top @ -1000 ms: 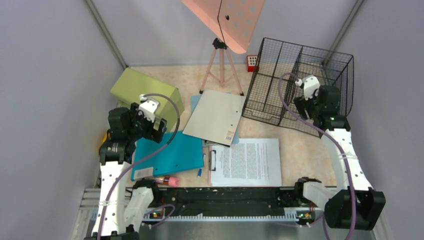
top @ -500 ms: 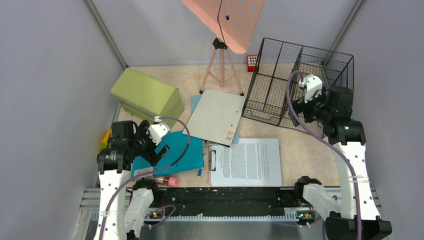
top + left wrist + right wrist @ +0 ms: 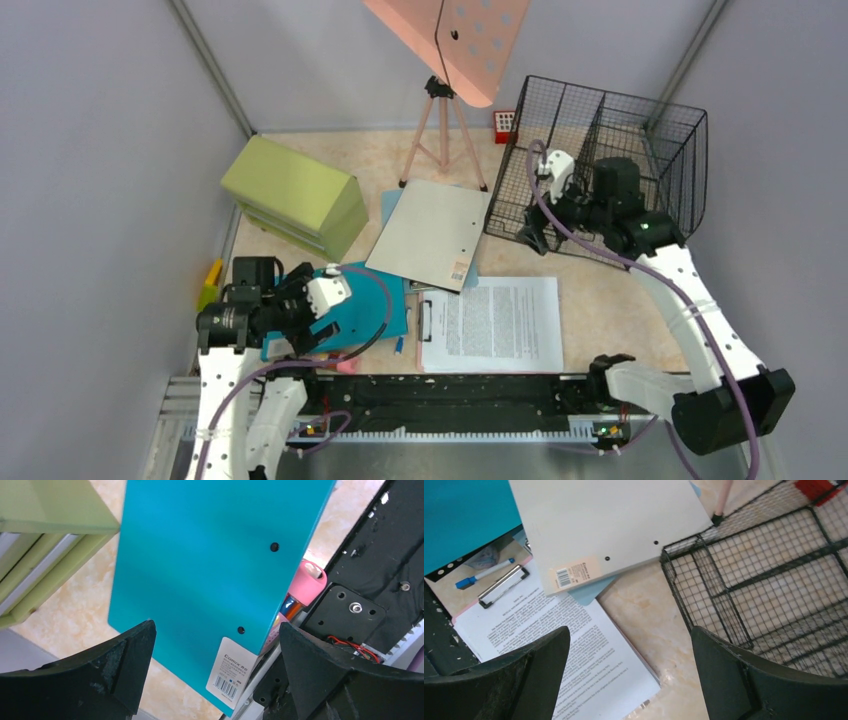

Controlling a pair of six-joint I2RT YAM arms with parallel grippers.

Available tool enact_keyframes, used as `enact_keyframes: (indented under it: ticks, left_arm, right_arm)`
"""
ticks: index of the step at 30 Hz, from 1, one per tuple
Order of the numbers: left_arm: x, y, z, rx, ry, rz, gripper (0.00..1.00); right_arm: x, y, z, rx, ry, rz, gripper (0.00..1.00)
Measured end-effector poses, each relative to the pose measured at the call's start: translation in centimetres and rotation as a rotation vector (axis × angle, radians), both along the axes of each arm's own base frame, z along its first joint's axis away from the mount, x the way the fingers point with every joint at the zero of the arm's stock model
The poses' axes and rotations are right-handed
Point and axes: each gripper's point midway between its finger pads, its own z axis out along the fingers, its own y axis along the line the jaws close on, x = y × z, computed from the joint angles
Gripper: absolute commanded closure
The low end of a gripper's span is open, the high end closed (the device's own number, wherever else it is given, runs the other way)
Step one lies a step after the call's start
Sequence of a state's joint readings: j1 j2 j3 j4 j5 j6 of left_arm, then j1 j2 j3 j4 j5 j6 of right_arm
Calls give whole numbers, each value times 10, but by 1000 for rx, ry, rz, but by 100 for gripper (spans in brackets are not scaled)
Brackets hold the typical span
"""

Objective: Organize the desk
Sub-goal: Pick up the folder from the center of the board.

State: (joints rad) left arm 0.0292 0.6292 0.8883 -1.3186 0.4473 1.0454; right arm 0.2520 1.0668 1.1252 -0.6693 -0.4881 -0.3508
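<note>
Left fingers (image 3: 120, 655) spread wide right above the teal folder (image 3: 200, 555) by the table's (image 3: 610, 300) near-left corner, its long axis running between them; right fingers (image 3: 524, 675) apart too.

From my console I read the desk (image 3: 600, 300) as pale beige-peach marbling between plain grey walls (image 3: 100, 150). It carries an olive-green drawer cabinet (image 3: 290, 190), a teal folder (image 3: 210, 555) with a white barcode label (image 3: 231, 672), a light grey folder (image 3: 430, 230) over a pale blue sheet (image 3: 389, 205), and white paper (image 3: 500, 325) dense with black print. I also note a black wire basket (image 3: 565, 130), a pink tripod (image 3: 440, 140) under a salmon panel (image 3: 470, 40) dotted with paler spots, a small red block (image 3: 505, 122), a pink cylinder (image 3: 312, 577), a blue marker (image 3: 484, 574) and a yellow item (image 3: 212, 272).
</note>
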Motion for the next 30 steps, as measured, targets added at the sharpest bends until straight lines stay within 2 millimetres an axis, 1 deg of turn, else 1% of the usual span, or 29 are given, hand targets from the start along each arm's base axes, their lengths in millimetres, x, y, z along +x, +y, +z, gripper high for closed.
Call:
enact_keyframes:
  ticks: [5, 8, 12, 14, 16, 22, 27, 30]
  left_arm:
    - [-1, -6, -16, 34, 61, -68, 1]
    - [8, -8, -22, 48, 56, -63, 1]
    - [25, -11, -20, 10, 28, 15, 1]
    - [31, -14, -19, -15, 33, 46, 1]
    - [37, -16, -20, -40, 52, 82, 1]
    - [46, -20, -16, -95, 82, 174, 1]
    - [42, -20, -9, -106, 45, 174, 1]
    - [33, -20, -8, -100, 44, 154, 1]
  right_arm:
    - [-1, 36, -28, -29, 75, 115, 11]
    - [-6, 61, -43, -80, 87, 183, 12]
    - [-17, 90, -59, -149, 41, 263, 12]
    - [-24, 99, -71, -182, 18, 288, 12]
    - [-29, 106, -87, -224, 6, 307, 13]
    - [-32, 125, -135, -342, 1, 321, 15]
    - [-39, 145, -158, -398, -11, 353, 17]
    - [-44, 148, -166, -414, 4, 372, 17]
